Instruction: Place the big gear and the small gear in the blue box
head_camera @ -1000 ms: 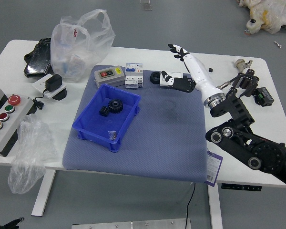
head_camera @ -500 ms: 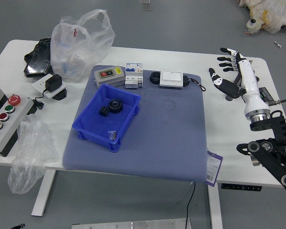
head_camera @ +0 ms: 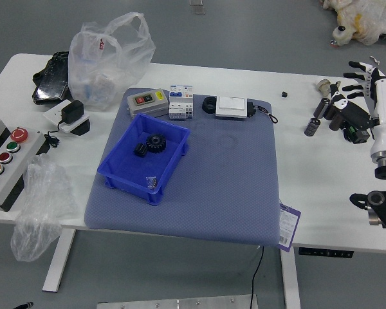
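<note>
Mat (head_camera: 225, 187), big gear (head_camera: 156, 142) seemingly flat in blue box (head_camera: 126, 165), lengthwise near-far.

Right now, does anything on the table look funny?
Yes: the crumpled clear bag droops over the near edge of the table at the left, so it might slip off. The big gear and small gear sit in the blue box.

Grey-blue mat (head_camera: 219, 187) on white table (head_camera: 321, 187)

lab, with button panel (head_camera: 13, 158)
</note>
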Available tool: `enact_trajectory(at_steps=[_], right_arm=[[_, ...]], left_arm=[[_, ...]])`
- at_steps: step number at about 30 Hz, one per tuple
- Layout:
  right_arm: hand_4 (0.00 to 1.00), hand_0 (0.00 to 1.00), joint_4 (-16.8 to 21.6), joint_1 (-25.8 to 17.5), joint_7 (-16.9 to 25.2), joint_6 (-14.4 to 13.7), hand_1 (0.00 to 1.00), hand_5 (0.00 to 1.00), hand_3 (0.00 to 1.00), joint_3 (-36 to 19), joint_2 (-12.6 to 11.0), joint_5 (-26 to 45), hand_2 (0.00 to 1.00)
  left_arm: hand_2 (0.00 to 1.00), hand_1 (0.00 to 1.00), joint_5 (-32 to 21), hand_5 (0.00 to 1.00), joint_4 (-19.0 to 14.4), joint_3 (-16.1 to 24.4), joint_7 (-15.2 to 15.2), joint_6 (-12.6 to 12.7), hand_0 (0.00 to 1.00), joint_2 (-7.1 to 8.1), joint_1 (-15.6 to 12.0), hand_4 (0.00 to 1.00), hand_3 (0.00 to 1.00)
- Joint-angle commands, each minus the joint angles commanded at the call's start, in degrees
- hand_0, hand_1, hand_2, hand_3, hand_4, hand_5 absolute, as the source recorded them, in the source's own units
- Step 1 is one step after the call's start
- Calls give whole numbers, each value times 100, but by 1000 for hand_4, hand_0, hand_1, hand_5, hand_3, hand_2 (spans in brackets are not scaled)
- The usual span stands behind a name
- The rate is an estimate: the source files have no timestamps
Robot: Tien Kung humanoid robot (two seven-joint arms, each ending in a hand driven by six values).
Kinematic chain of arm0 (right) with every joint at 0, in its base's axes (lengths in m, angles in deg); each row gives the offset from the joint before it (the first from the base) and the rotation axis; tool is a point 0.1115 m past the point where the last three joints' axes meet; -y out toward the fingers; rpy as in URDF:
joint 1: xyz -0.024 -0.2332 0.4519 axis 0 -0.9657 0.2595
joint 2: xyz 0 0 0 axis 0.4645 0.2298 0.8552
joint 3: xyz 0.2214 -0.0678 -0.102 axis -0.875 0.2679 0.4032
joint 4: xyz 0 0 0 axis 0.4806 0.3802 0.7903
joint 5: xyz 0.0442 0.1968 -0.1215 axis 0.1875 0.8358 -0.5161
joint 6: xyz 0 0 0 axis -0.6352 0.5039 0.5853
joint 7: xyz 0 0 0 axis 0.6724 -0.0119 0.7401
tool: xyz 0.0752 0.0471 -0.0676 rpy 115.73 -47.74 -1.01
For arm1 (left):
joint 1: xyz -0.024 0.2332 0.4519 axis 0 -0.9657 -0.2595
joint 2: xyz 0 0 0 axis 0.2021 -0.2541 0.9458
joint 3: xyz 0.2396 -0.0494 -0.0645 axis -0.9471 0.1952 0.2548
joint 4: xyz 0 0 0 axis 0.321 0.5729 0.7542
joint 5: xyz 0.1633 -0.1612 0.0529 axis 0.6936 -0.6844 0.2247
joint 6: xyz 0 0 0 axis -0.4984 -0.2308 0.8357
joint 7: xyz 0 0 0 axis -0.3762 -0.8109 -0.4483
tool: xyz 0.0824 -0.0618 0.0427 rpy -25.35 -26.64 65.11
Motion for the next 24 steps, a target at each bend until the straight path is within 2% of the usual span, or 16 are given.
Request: enact_trajectory(at_steps=[8, 9, 14, 15, 20, 21, 24], right_arm=[[728, 417, -33, 3, -132, 76, 406, 238, 731, 7, 11, -192, 574], [751, 430, -41, 8, -127, 85, 475, 261, 694, 15, 9, -201, 582], [751, 430, -79, 61, -113, 171, 475, 261, 694, 48, -11, -217, 582], [754, 445, -96, 90, -112, 185, 515, 264, 697, 71, -16, -194, 597], [754, 445, -383, 468, -115, 274, 515, 264, 697, 394, -41, 159, 597], [756, 503, -454, 581, -139, 299, 625, 266, 727, 501, -59, 242, 660], [756, 503, -580, 849, -213, 379, 625, 266, 727, 802, -98, 412, 660]], left_arm=[[621, 598, 42, 535, -22, 105, -75, 25, 665, -53, -47, 745, 778], [620, 598, 47, 532, -24, 113, -82, 27, 665, -59, -55, 744, 779], [620, 598, 38, 532, -38, 140, -115, 47, 665, -88, -116, 744, 779], [621, 598, 13, 530, -39, 125, -111, 49, 665, -86, -133, 744, 779], [621, 598, -106, 530, -47, 82, -99, 72, 665, 3, -242, 744, 779], [621, 598, -119, 528, -47, 93, -100, 82, 665, 26, -262, 743, 779], [621, 598, -159, 528, -46, 99, -90, 83, 665, 88, -306, 743, 779]])
